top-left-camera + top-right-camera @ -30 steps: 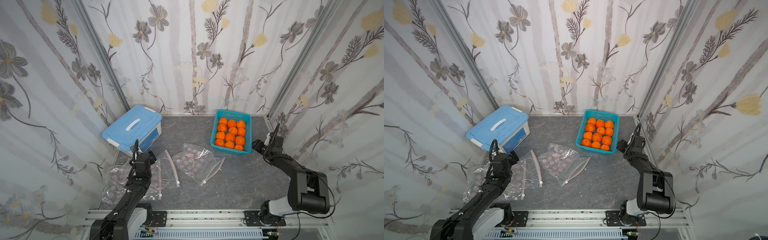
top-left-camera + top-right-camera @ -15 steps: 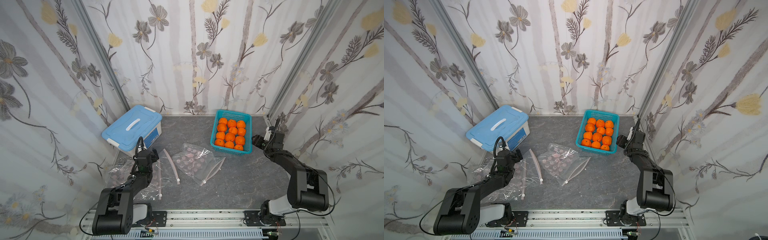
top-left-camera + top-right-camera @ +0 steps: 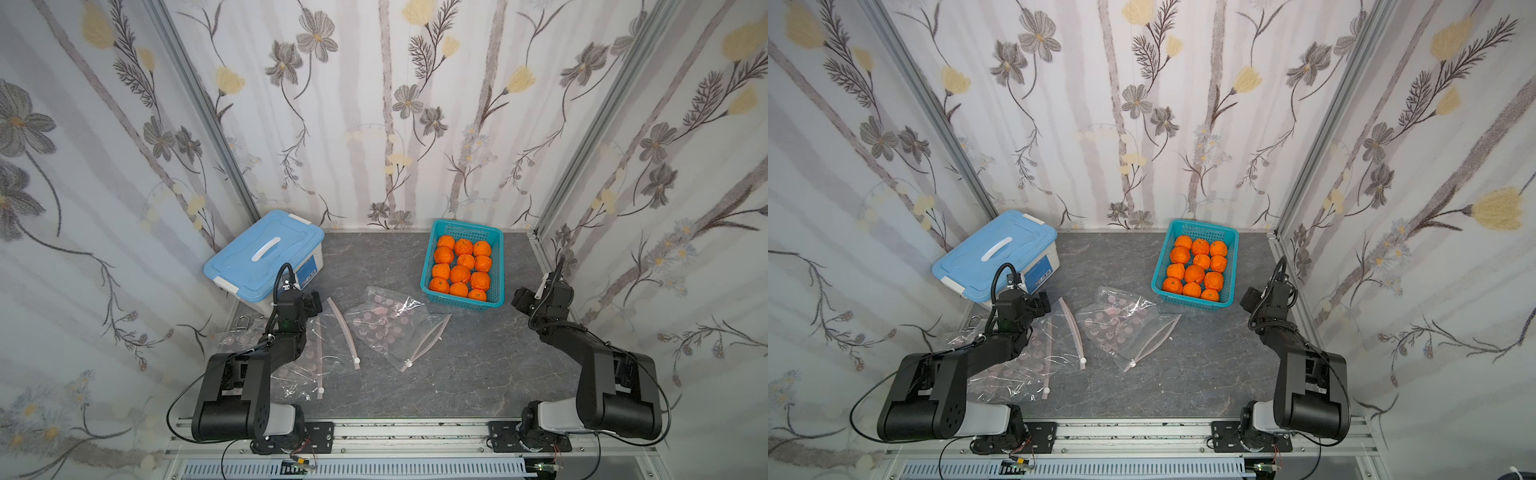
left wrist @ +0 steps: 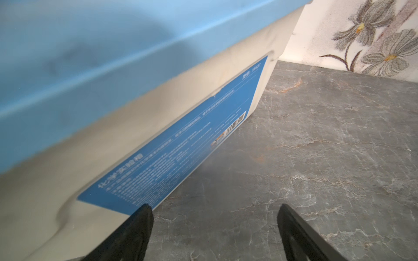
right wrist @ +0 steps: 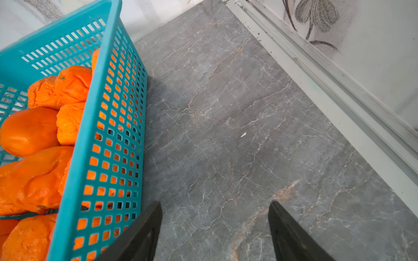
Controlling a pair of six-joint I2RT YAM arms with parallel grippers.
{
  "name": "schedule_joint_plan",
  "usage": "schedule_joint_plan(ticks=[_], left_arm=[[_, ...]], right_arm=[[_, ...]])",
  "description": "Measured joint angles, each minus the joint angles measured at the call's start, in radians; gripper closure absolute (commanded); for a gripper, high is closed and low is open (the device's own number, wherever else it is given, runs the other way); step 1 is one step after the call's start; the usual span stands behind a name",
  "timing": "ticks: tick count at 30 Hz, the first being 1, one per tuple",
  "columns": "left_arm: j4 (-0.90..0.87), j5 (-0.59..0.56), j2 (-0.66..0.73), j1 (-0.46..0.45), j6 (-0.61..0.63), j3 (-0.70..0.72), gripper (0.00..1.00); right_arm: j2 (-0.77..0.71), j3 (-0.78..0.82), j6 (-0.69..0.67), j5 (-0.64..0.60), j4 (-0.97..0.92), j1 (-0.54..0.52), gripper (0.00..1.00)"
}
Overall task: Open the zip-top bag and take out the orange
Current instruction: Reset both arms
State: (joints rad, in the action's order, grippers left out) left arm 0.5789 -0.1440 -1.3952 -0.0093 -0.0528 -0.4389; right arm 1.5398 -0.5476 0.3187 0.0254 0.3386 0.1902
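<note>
The left hand (image 3: 313, 301), open and empty, hovers by the blue-lidded white plastic box (image 3: 266, 253) centre left; the right hand (image 3: 520, 297), equally open, flanks the teal plastic basket (image 3: 497, 270) of oranges (image 3: 460, 273).

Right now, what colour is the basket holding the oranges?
Teal. The basket shows best in the right wrist view, its perforated wall close up.

On the desk (image 3: 457, 374) you find the box (image 3: 266, 253) at the back left and the basket (image 3: 461, 302), with oranges (image 3: 460, 274) in it, at the back right. One bag (image 3: 386, 328) lies before the basket, a little to the left; more bags (image 3: 332, 353) lie before the box.
</note>
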Motion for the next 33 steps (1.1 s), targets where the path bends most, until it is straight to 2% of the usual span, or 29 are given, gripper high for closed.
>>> schedule_joint_plan(ticks=[3, 6, 9, 13, 22, 29, 33], left_arm=[[0.040, 0.026, -0.011, 0.000, 0.006, 0.012, 0.10], [0.240, 0.063, -0.121, 0.011, 0.011, 0.081, 0.08], [0.238, 0.100, -0.160, 0.019, 0.017, 0.100, 0.07], [0.298, 0.140, -0.170, 0.019, 0.026, 0.059, 0.00], [0.299, 0.165, -0.172, 0.019, 0.027, 0.053, 0.00], [0.299, 0.171, -0.173, 0.019, 0.027, 0.053, 0.00], [0.299, 0.171, -0.173, 0.019, 0.027, 0.053, 0.00]], right_arm=[[-0.069, 0.089, -0.011, 0.011, 0.142, 0.003, 0.21], [-0.105, 0.145, -0.026, 0.025, 0.259, 0.004, 0.20], [-0.111, 0.170, -0.036, 0.025, 0.356, 0.003, 0.19], [-0.129, 0.254, -0.064, 0.026, 0.520, -0.010, 0.18], [-0.138, 0.291, -0.138, -0.003, 0.653, -0.083, 0.15], [-0.074, 0.312, -0.185, -0.029, 0.747, -0.119, 0.12], [-0.066, 0.321, -0.205, -0.036, 0.768, -0.138, 0.07]])
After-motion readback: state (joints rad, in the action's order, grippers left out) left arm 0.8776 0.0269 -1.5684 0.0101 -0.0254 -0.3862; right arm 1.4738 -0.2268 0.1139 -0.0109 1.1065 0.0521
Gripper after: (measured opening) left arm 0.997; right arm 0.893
